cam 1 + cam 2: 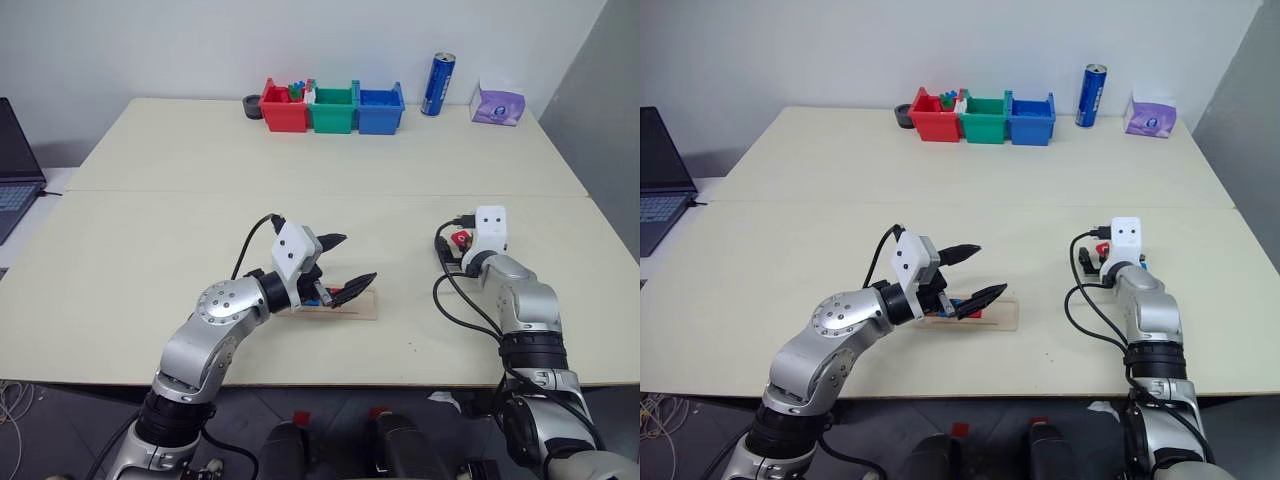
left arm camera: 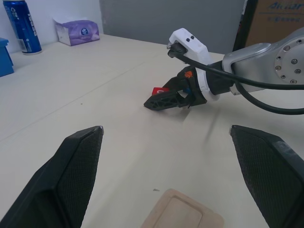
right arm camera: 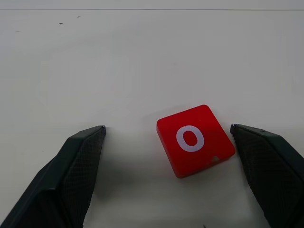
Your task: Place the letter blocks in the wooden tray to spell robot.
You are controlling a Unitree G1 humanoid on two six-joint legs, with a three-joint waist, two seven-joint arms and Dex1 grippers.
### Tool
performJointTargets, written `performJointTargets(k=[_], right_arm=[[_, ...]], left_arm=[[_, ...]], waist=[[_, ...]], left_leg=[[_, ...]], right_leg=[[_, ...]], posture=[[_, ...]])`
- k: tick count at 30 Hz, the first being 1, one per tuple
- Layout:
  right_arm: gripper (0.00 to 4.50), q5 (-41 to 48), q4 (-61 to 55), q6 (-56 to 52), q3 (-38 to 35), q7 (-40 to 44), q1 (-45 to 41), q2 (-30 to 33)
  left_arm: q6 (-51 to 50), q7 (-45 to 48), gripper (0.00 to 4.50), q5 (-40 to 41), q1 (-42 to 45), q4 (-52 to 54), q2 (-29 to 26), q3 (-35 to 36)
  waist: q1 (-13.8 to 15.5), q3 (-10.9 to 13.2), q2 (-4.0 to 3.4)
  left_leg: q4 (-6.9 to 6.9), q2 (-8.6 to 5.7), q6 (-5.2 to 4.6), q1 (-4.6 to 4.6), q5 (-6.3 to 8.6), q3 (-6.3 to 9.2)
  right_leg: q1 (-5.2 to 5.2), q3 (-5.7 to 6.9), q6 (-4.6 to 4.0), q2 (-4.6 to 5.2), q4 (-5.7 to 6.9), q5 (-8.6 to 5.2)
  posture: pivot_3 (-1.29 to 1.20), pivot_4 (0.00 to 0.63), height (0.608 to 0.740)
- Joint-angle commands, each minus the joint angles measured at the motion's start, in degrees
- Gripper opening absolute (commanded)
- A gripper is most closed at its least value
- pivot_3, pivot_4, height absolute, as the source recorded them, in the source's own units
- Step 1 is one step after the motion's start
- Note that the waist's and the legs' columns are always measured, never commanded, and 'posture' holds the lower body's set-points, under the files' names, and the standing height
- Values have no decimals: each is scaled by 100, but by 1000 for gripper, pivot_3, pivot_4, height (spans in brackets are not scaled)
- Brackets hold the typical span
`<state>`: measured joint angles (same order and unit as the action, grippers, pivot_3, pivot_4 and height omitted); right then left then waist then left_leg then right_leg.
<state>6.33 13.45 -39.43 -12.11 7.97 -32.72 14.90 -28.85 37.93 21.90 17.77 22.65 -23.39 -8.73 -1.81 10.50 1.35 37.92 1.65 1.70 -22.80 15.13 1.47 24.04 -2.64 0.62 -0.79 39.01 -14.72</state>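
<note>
Right gripper (image 3: 166, 130) open around the flat-lying red "o" block (image 3: 194, 140) — not gripped yet — while the open left gripper (image 1: 970, 272) hovers over the partly filled wooden tray (image 1: 1002, 318)

A: Where do the two head views look from?
B: High up, forward and down over the pale cream table (image 1: 400, 140); they share one scene.
A: And the wrist views?
B: Close, low, along black fingers (image 3: 80, 166). The right one frames a red square "o" block (image 3: 194, 140).
</note>
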Motion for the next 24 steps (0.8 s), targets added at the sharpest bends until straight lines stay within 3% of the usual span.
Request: performJointTargets(k=[1,7,12,18,21,24], right_arm=[[3558,236,-396,-363,-248,-185,103,-90],[1457,248,-883,-713,-130,-261,239,-172],[1453,216,-1520,-1210,191,-132,472,-96],[1453,650,-3974,-2922,790,295,1664,224],[1453,1053,-5318,-4299,801,316,2244,-70],[1453,1177,-5843,-5068,733,288,2347,-405]], left_arm=[[10,-15,4500,37,50,249,-12,45],[-9,-37,4500,36,76,233,28,26],[9,-11,4500,26,62,238,12,13],[-114,381,4500,340,-490,773,-463,191],[-153,717,4500,615,-992,1104,-914,421],[-154,883,4500,805,-1293,1291,-1154,521]], waist=[[3,0,0],[0,0,0],[-2,0,-1],[-2,-2,-2],[-11,-2,-3],[-9,-2,-3]], left_leg=[[0,0,0,-1,0,1],[0,1,0,0,0,1],[-1,1,0,0,0,2],[-6,3,0,-4,1,12],[-8,9,0,-4,1,19],[-7,15,0,1,1,30]], right_leg=[[0,1,0,0,0,0],[0,1,0,0,0,0],[1,1,1,-1,0,-1],[2,-1,17,1,-2,-11],[2,-2,24,-1,-1,-20],[0,3,15,-4,1,-27]], posture=[[0,150,740],[0,150,740],[0,150,740],[0,150,740],[0,150,740],[0,150,740]])
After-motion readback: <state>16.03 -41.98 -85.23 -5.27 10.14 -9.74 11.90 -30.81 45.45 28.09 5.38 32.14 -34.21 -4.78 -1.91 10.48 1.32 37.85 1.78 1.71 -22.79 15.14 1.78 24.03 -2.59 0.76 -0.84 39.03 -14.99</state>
